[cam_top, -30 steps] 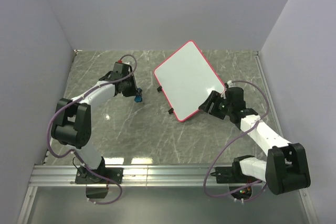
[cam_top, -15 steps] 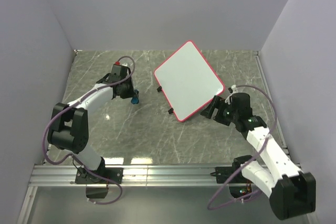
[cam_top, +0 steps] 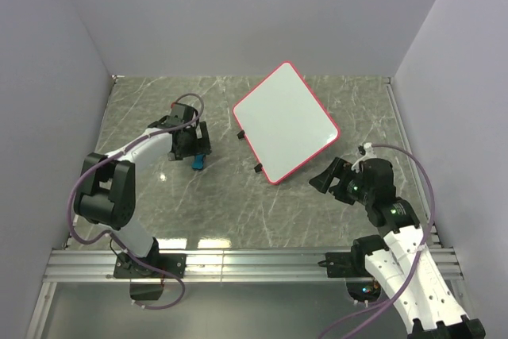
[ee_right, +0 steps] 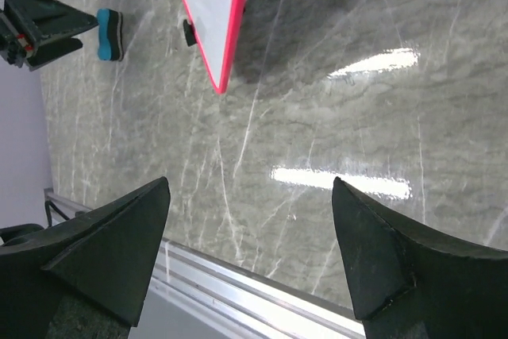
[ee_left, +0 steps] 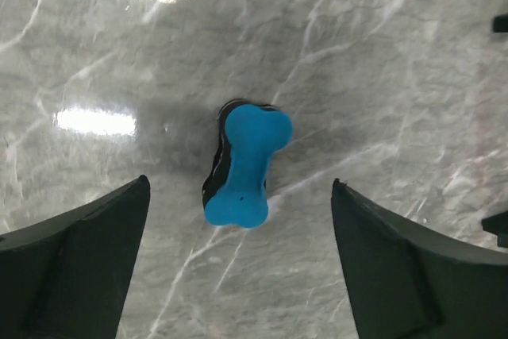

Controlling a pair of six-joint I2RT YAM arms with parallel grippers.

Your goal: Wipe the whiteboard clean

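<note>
The whiteboard (cam_top: pixel 284 121), white with a thin pink-red frame and black feet, lies tilted on the marble table, its surface blank; its near corner (ee_right: pixel 216 29) shows in the right wrist view. A small blue eraser (cam_top: pixel 196 162) with a black pad lies on the table left of the board, seen as a bone shape (ee_left: pixel 246 163) in the left wrist view. My left gripper (cam_top: pixel 192 147) hovers over the eraser, open, nothing between its fingers (ee_left: pixel 79 252). My right gripper (cam_top: pixel 324 177) stands open, just off the board's near right edge, touching nothing.
The grey marble table (cam_top: pixel 222 204) ends in an aluminium rail (cam_top: pixel 254 263) at the near edge. Purple-grey walls close in the left, back and right sides. A black board foot (cam_top: pixel 257 168) sticks out at the board's near left edge.
My left gripper has opened and let go of the eraser, which now lies on the table. My right gripper opened and drew back from the board's edge toward the near side.
</note>
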